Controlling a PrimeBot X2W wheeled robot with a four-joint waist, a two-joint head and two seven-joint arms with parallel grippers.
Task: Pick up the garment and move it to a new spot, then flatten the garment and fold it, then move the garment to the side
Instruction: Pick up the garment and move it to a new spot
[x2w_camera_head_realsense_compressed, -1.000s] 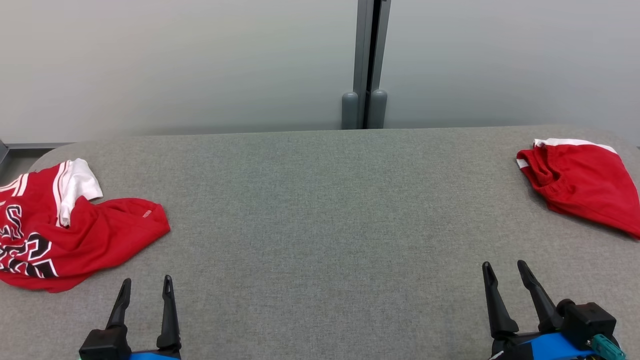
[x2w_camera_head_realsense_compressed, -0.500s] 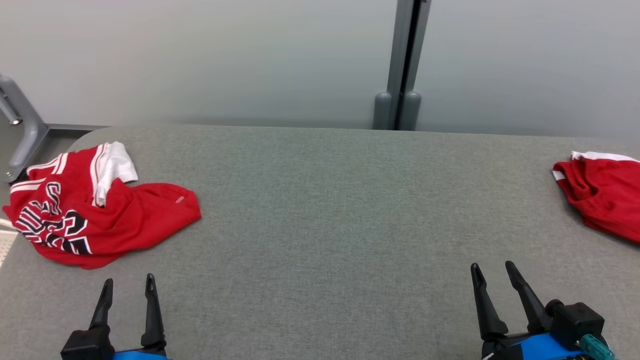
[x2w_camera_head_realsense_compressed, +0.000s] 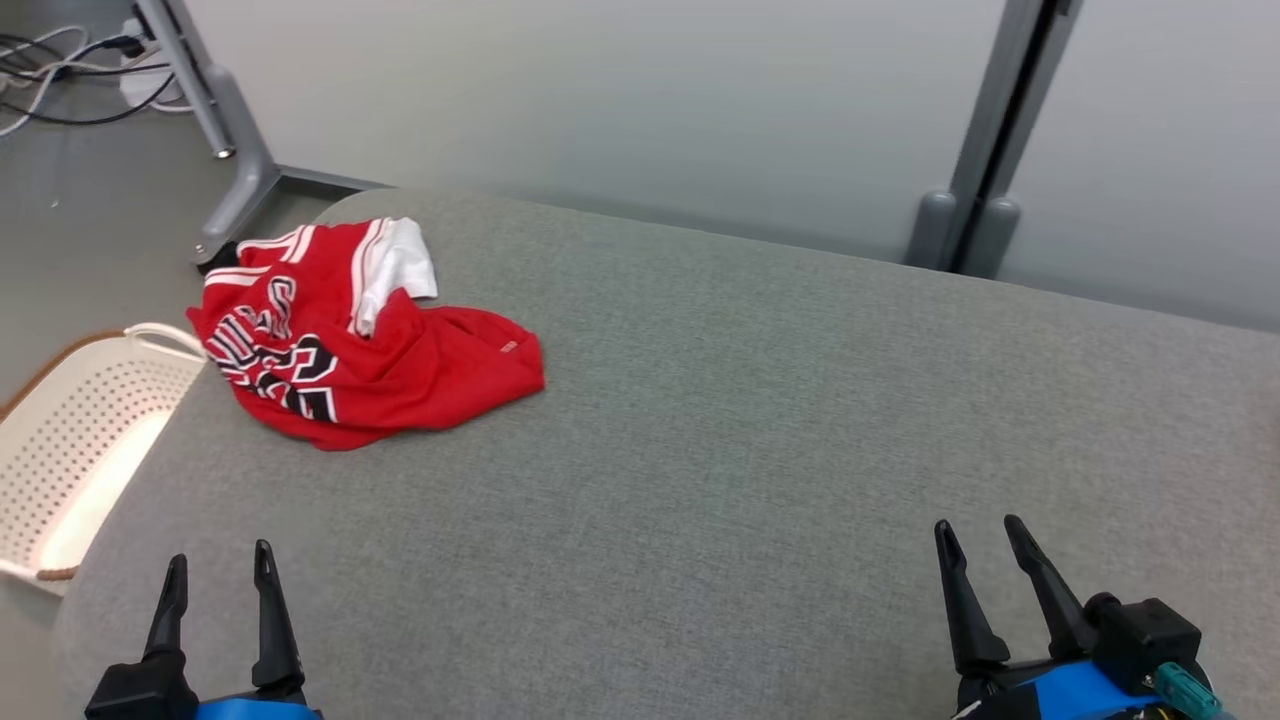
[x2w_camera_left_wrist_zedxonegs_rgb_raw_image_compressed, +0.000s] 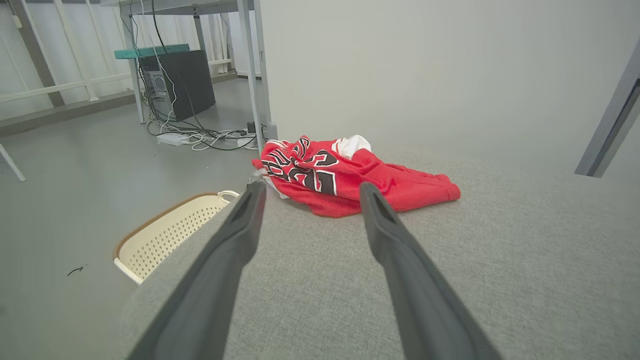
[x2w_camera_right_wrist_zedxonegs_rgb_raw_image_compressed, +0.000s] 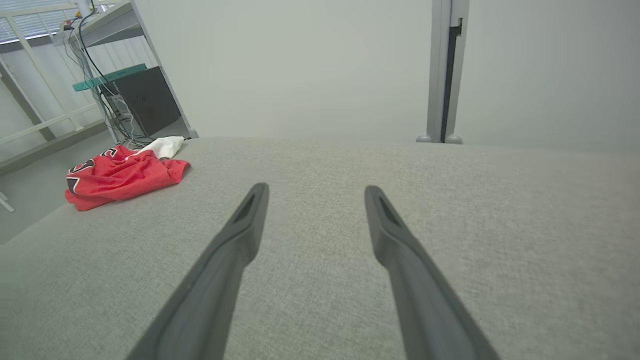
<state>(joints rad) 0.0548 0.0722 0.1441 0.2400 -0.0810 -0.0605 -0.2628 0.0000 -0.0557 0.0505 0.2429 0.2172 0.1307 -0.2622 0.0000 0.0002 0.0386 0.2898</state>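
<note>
The garment (x2w_camera_head_realsense_compressed: 420, 360) lies at the far left corner of the desk (x2w_camera_head_realsense_compressed: 720, 440), the basket (x2w_camera_head_realsense_compressed: 70, 450) stands on the floor (x2w_camera_head_realsense_compressed: 90, 200) beside the desk's left edge, and the left gripper (x2w_camera_head_realsense_compressed: 217, 562) and right gripper (x2w_camera_head_realsense_compressed: 975, 530) flank the near edge.

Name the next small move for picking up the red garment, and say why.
Probably reach the left gripper forward to the red garment. It lies crumpled at the far left corner of the table, apart from both grippers; the left one is open, empty and nearer than the right gripper.
</note>
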